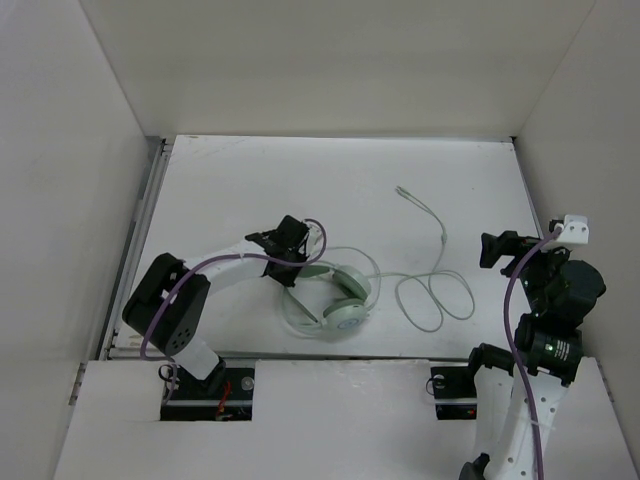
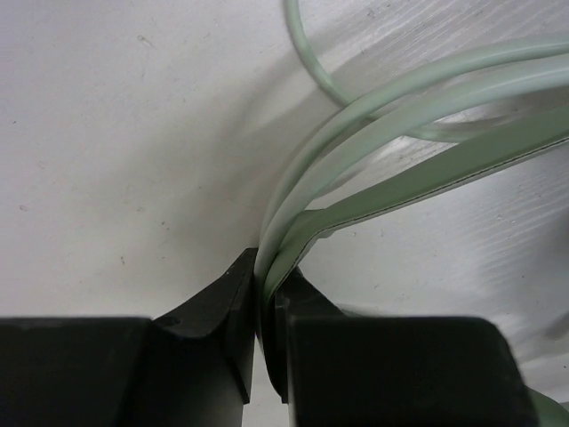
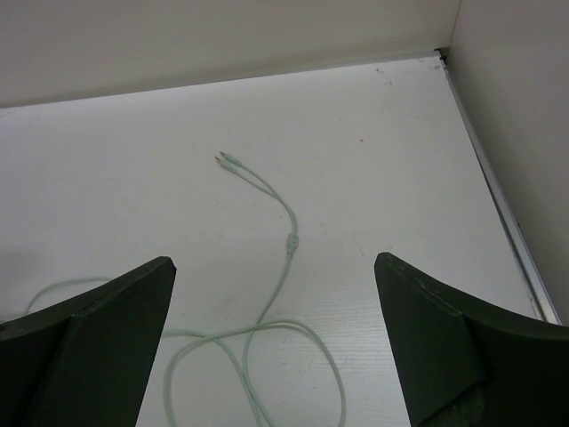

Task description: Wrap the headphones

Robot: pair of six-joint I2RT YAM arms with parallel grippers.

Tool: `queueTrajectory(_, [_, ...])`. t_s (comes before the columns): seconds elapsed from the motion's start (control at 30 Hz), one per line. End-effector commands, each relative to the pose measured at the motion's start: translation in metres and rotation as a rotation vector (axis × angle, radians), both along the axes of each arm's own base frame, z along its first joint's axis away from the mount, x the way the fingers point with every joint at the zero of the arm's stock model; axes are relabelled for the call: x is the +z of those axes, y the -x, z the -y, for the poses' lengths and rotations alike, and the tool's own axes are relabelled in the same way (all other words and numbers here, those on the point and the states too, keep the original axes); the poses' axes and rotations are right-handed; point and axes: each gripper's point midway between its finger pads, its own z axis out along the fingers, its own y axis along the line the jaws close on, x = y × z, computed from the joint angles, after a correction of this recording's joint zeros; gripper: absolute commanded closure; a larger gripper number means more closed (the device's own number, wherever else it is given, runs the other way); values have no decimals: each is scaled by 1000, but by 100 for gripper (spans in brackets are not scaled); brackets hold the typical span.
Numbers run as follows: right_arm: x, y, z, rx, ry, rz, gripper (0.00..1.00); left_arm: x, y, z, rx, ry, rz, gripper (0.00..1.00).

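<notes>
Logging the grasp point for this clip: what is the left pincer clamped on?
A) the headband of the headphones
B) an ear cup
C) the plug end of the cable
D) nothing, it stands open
A: the left wrist view shows the left pincer shut on the thin curved headband of the headphones, which is pinched between its two fingers.
</notes>
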Motion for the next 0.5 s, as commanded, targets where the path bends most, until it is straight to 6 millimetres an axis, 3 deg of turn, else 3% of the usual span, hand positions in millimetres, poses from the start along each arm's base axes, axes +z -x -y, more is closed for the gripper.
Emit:
queueTrajectory(0.0, [16, -1, 0, 0, 9, 61, 0, 25, -19, -4, 47, -31, 76, 100])
queueTrajectory(0.1, [19, -2, -1, 7, 12, 61, 0, 65, -42, 4, 59, 5, 176, 100])
queueTrajectory(0.2, [24, -5, -4, 30, 18, 64, 0, 137, -70, 24, 51, 116, 335, 100])
queueTrajectory(0.33, [33, -8, -18, 107, 29, 72, 0, 206, -80, 43, 25, 204, 447, 100])
queueTrajectory(0.47, [46, -11, -39, 232, 67, 63, 0, 268, -82, 46, 28, 287, 556, 100])
